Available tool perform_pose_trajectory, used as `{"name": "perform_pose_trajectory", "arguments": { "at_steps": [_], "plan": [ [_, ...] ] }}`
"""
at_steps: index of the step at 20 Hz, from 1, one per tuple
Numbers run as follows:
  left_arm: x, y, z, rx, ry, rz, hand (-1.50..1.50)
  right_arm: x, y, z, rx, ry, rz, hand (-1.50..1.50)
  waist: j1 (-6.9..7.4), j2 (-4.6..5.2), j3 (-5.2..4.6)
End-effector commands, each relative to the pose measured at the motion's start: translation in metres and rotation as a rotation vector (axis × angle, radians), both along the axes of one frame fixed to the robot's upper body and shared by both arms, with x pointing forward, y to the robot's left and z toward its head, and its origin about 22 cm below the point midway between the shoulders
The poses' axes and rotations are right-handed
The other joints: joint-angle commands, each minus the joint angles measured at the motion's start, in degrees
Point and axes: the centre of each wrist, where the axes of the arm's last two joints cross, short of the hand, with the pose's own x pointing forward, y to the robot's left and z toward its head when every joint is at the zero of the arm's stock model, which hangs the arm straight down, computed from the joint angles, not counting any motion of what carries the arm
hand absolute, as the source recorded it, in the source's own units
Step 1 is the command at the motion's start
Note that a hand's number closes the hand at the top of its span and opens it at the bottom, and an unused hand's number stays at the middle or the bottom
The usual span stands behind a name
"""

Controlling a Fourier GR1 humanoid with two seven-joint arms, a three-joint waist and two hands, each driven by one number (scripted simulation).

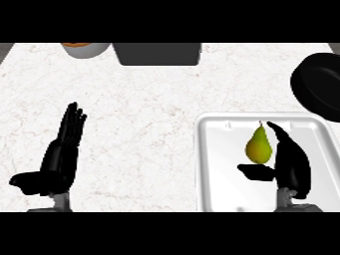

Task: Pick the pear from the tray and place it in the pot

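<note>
A yellow-green pear (pixel 258 145) lies in a white tray (pixel 215 164) on a white marbled counter (pixel 150 124); the pot (pixel 327 87) is black.

A white marbled counter (pixel 150 99) with faint veining carries everything here. A white tray (pixel 220 199) lies on it at the lower right, a black pot (pixel 328 87) sits near the right edge just beyond the tray's far corner, and along the far edge stand a dark grey box-shaped item (pixel 158 53) and, to its left, a pale bowl (pixel 87 49) with something orange inside.
</note>
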Motion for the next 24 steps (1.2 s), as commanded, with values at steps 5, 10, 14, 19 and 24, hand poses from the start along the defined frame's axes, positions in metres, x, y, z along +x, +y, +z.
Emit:
{"name": "perform_pose_trajectory", "arguments": {
  "at_steps": [5,10,14,19,24],
  "plan": [
    [-0.006,-0.01,-0.001,0.005,-0.015,0.01,0.0,0.003,0.012,-0.005,-0.13,-0.124,-0.015,1.5,0.01,0.01,0.03],
    [0.001,-0.018,0.0,0.003,0.004,0.001,0.0,0.005,0.002,-0.013,-0.182,-0.132,-0.021,1.5,-0.07,0.03,0.03],
    [0.009,0.014,0.004,-0.011,0.0,0.0,0.0,0.002,-0.005,-0.006,-0.243,-0.203,-0.058,1.5,-0.13,0.04,0.02],
    [0.01,-0.01,0.007,-0.001,-0.006,-0.045,0.0,-0.018,0.029,-0.01,-0.386,-0.08,0.874,1.5,3.89,0.21,-0.02],
    [0.002,-0.003,-0.004,-0.015,0.025,-0.007,0.0,-0.041,0.004,0.025,-0.388,-0.211,1.306,1.5,-0.03,-0.55,0.0]
  ]
}}
